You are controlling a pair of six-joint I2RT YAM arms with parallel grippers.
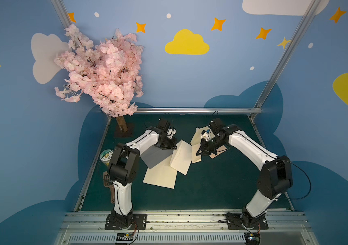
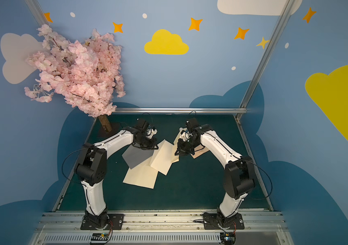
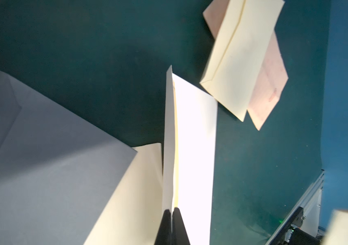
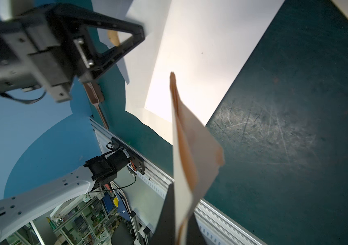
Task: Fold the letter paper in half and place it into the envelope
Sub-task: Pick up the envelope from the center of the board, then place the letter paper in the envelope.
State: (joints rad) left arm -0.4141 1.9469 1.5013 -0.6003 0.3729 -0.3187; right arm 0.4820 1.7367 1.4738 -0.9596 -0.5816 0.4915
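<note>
Left gripper (image 3: 172,214), fingers fully closed, pinches the cream envelope (image 3: 192,148) edge; right gripper (image 4: 179,222), likewise closed, clamps cream folded paper (image 4: 198,148).

The envelope (image 1: 181,158) is cream, the letter paper (image 3: 268,84) pinkish, the sheet (image 1: 154,157) grey, the mat (image 1: 222,186) dark green, the blossom tree (image 1: 105,70) pink.

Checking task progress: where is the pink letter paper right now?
In a top view the pink letter paper sits right of centre over the mat's far half, lying flat under a cream envelope.
</note>
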